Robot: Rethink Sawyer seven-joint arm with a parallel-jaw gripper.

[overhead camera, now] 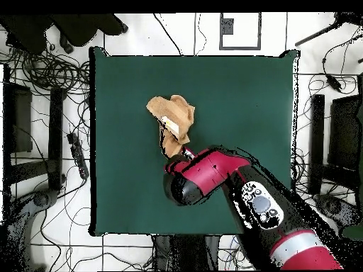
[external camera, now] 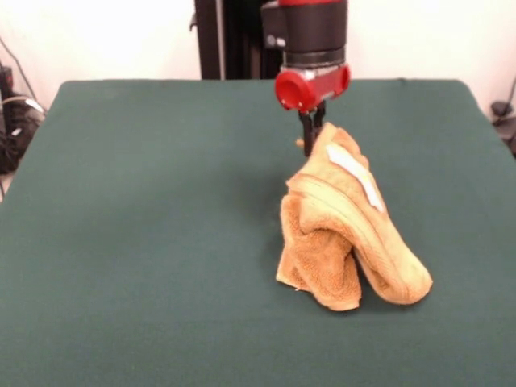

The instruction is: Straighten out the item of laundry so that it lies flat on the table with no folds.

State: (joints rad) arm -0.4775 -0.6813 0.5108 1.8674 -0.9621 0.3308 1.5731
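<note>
1. The towel [external camera: 348,230] is bunched and draped, not flat. In the front view its long axis slopes from a raised corner at the upper left, under the gripper [external camera: 313,129], down to a rounded fold at the lower right resting on the tabletop [external camera: 145,210].
2. A second, shorter flap hangs on the left side of the heap and meets the cloth surface below.
3. A white label [external camera: 355,171] runs along the upper slope of the towel, and a woven border band follows the same slanting line.
4. The jaws are closed together on the towel's top corner, holding it lifted above the tabletop.
5. From overhead, the towel [overhead camera: 172,122] lies left of the tabletop's middle, stretched from the far side toward the arm [overhead camera: 213,177].
6. The tabletop [overhead camera: 241,106] is covered in plain dark green cloth and is much wider than the towel.
7. Around it, the overhead view shows a pale floor [overhead camera: 42,234] strewn with black cables [overhead camera: 42,67] and dark equipment stands [overhead camera: 317,142] on both sides.
</note>
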